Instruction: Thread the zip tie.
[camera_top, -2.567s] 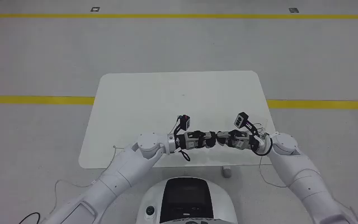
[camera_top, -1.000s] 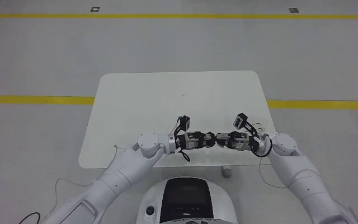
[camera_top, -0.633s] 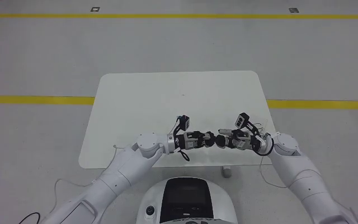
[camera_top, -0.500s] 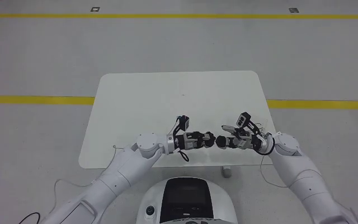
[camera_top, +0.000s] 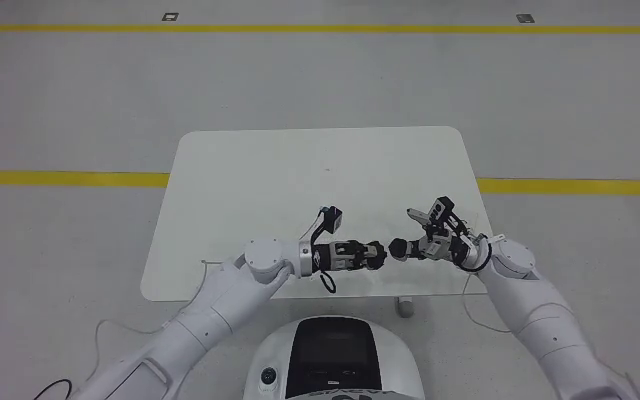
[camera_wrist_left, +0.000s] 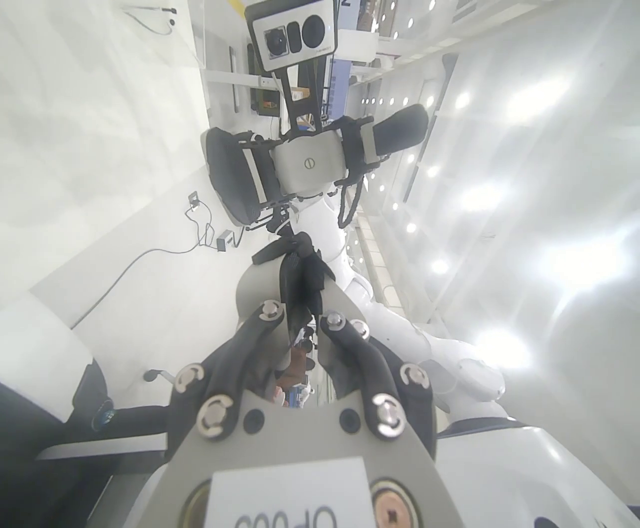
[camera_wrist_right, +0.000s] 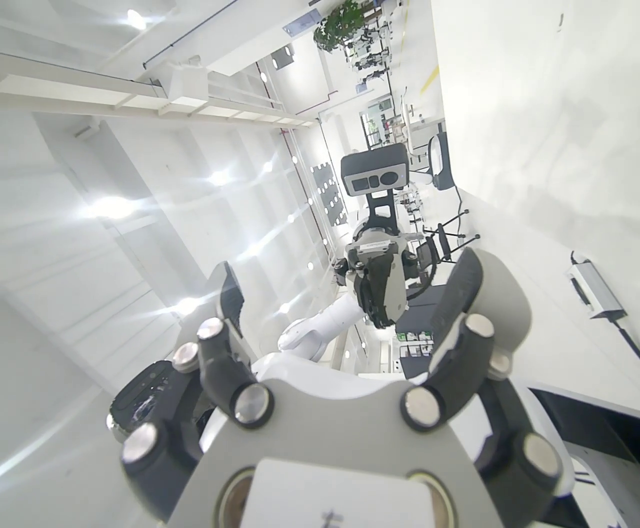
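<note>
The right gripper (camera_top: 403, 231) has drawn back from the left gripper (camera_wrist_left: 300, 295), where the two were pressed tip to tip a moment ago, and its two fingers have spread apart. They now stand wide with nothing between them. One of those fingers is still just beside the left tips in the top view.

The left gripper has kept its place over the near edge of the table (camera_top: 250, 200), right of the middle. Its two fingers are closed on the one zip tie (camera_wrist_left: 300, 260), a black strip whose bunched end sticks out past the tips toward the right gripper. Whether the strip is threaded I cannot tell.

The two arms face each other, wrist to wrist, above the one white table. Two yellow lines (camera_top: 80, 178) cross the floor, one passing behind the table and one farther off.
</note>
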